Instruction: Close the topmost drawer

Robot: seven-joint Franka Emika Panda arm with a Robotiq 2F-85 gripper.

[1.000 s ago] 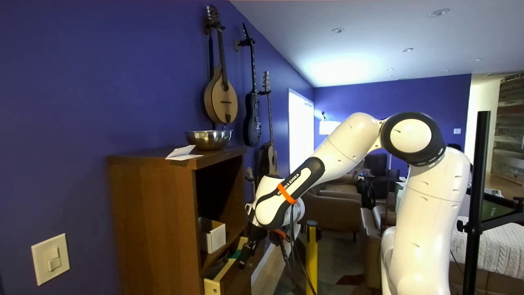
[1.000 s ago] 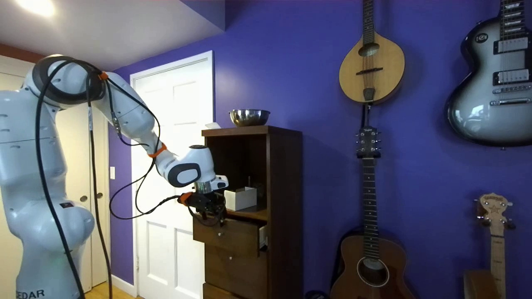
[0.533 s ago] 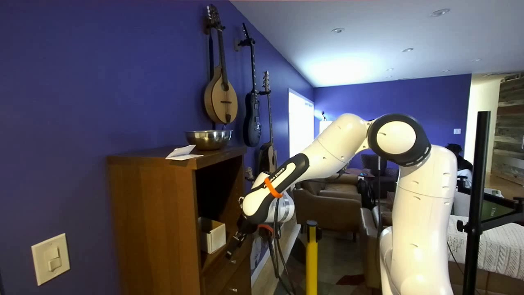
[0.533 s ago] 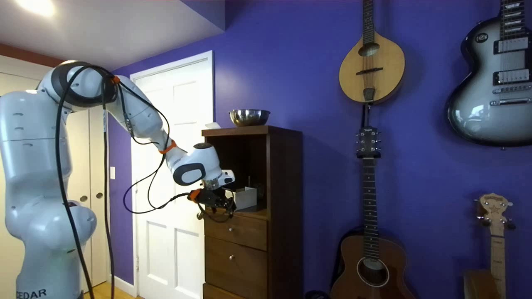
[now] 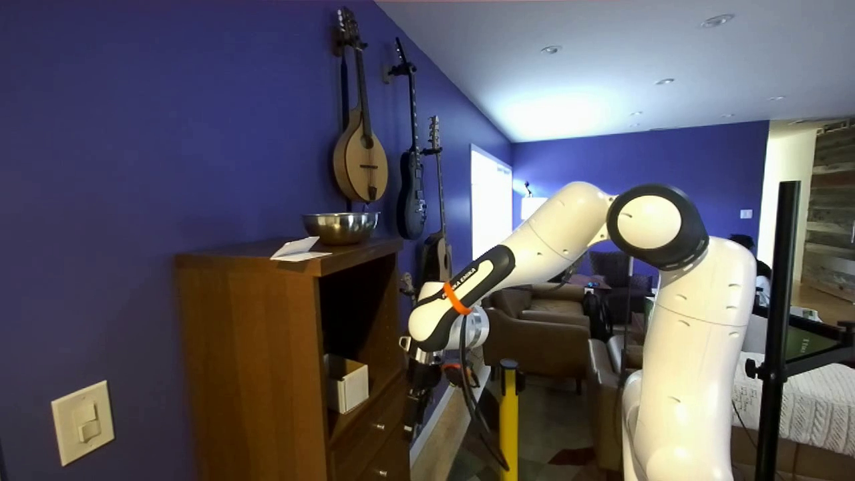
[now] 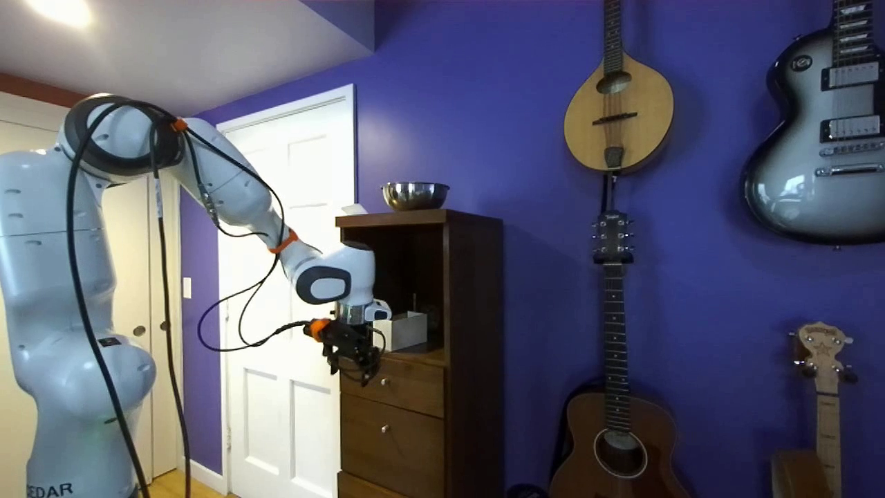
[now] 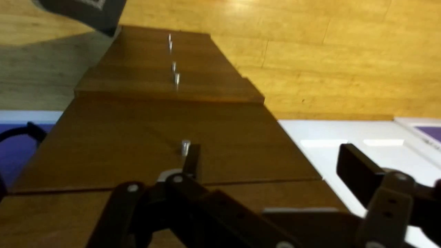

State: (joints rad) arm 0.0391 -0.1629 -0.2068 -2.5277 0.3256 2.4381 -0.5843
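Because the top drawer [image 6: 415, 389] sits flush with the front of the brown cabinet [image 6: 476, 346] in both exterior views, directly under the open shelf [image 6: 415, 273], the closing step is judged complete. The gripper [image 7: 273, 163] hangs just in front of the drawer, its fingers [image 7: 358, 167] spread apart and holding nothing; whether it touches the drawer cannot be told. No further push appears necessary. Remaining action, as judged: withdraw the arm [image 6: 238, 197] straight back, avoiding the knob [image 6: 384, 381].
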